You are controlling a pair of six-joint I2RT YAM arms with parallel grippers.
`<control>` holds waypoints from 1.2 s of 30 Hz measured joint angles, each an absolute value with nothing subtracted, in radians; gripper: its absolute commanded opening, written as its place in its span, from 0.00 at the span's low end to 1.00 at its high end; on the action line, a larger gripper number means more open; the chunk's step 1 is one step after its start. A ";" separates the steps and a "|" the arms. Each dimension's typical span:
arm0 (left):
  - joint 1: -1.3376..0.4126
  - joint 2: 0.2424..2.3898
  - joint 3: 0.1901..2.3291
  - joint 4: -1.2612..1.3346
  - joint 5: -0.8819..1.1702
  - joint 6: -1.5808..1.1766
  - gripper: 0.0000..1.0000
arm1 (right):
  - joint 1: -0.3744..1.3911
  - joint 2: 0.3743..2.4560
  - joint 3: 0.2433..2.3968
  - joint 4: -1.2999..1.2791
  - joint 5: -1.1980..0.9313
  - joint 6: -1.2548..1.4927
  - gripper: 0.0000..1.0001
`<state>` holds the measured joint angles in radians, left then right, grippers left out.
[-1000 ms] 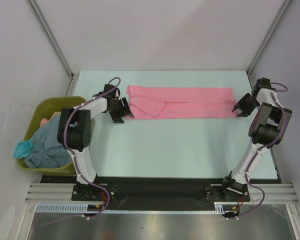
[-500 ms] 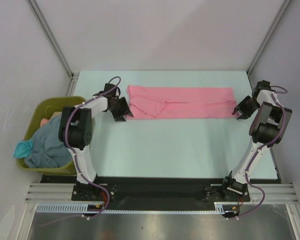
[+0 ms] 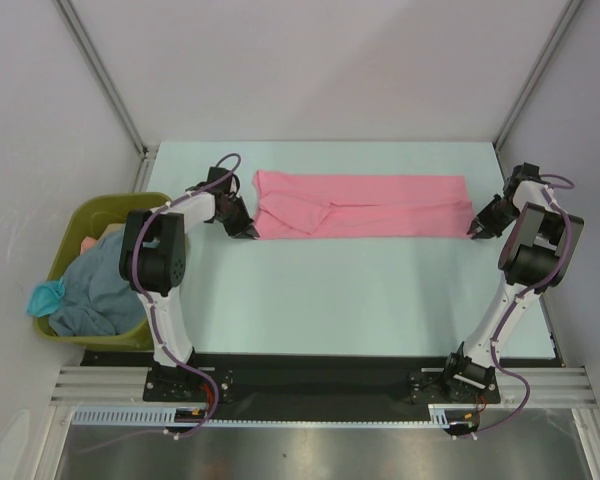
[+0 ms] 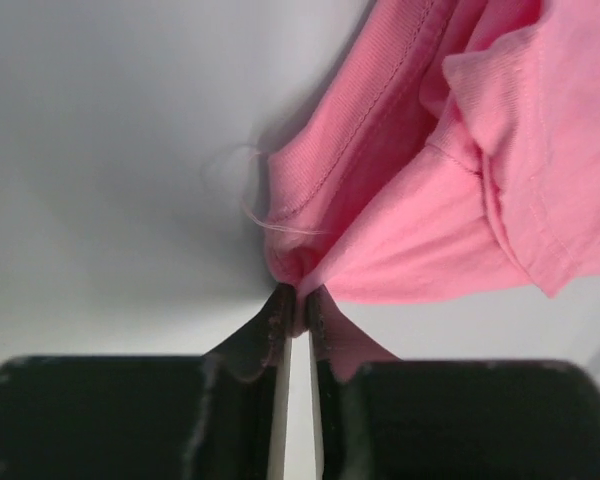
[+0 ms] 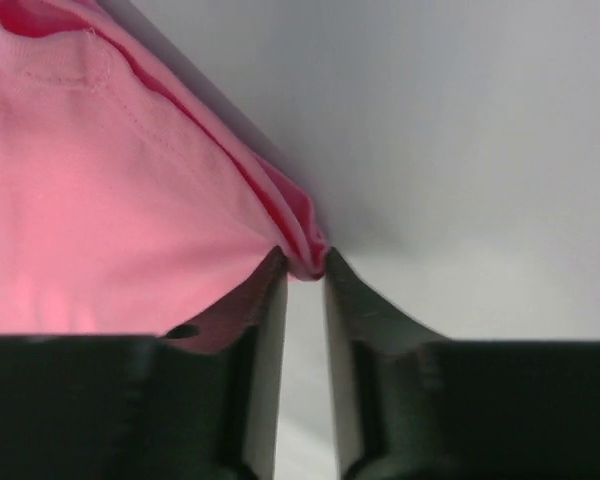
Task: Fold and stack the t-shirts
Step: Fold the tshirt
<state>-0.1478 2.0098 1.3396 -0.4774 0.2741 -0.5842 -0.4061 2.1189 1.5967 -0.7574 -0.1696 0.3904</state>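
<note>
An olive-green bin (image 3: 105, 203) sits just beside the left edge of the pale green surface (image 3: 360, 290). White walls (image 3: 330, 70) stand around; a black plate (image 3: 310, 372) spans the near edge.

I see the pink t-shirt (image 3: 360, 207) as soft, matt knit cloth. In my left wrist view it shows a ribbed hem, a row of stitching and one loose thread. The table (image 3: 380, 290) under it is a smooth, pale surface with barely any sheen. The left gripper (image 4: 298, 300) has fingers (image 4: 250, 350) of matt black plastic, and the right gripper (image 5: 302, 262) looks the same to me. The bin (image 3: 130, 205) is dull olive plastic with limp grey-blue cloth (image 3: 90, 285) inside. The rail (image 3: 100, 385) at the near edge looks like bare, brushed metal.
</note>
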 measured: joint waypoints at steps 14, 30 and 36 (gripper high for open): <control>-0.128 2.024 1.366 -0.503 0.274 -0.570 0.00 | -0.379 2.026 1.443 -0.651 -0.026 0.321 0.00; -0.115 2.041 1.442 -0.599 0.146 -0.495 0.01 | -0.398 1.631 0.923 -0.583 -0.090 0.511 0.00; -0.101 2.043 1.489 -0.656 0.029 -0.439 0.00 | -0.385 1.459 0.773 -0.685 -0.150 0.586 0.00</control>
<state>-0.1009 2.0430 1.4895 -0.6556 0.0288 -0.4389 -0.3851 1.4593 0.7734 -0.6846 -0.1501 0.5858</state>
